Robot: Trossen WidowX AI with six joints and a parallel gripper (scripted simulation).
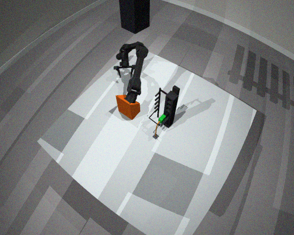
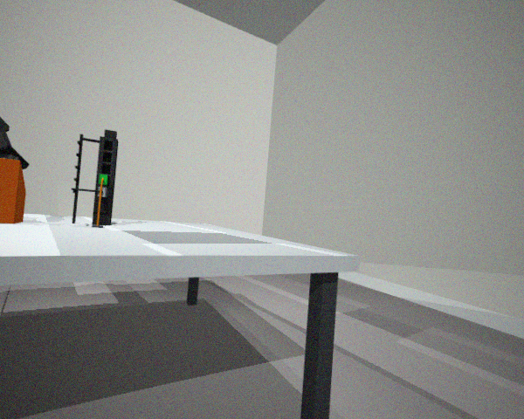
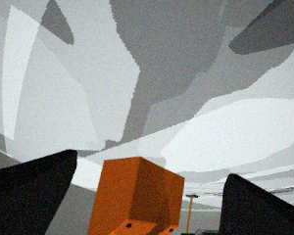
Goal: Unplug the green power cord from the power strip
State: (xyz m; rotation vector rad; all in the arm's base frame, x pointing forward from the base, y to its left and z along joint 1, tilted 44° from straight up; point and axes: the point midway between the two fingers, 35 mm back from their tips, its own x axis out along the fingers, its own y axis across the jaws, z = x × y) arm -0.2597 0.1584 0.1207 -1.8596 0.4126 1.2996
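Green power cord plug (image 1: 162, 117), a small bright block, sits pushed into a low socket of the tall black power strip (image 1: 171, 106) standing upright on the white worktop (image 1: 205, 141). From the top view we see its thin orange cable (image 1: 156, 129) drooping off the plug to a small anchor on the worktop. Our jaws (image 1: 125, 71) hang spread wide and hold nothing, out past the arm's orange box-shaped base (image 1: 128, 106) on the far side from the strip, so the plug lies well apart from them, back across the base. We judge that the coming move turns on this: the arm must swing round towards the strip, and since the plug juts sideways from the strip's face towards the thin black wire rack (image 1: 158, 102), the pull should run along that sideways axis.

In the exterior view the strip's long axis is plainly vertical, the plug is seated partway up its face, and the orange cable falls nearly straight down to the worktop. Only a part of the dark arm shows above the orange base at the left edge; the jaws are out of sight.

In the wrist view we look between two dark, widely parted fingers at the orange base, with the orange cable small and low beyond it, just beside the right finger's edge.
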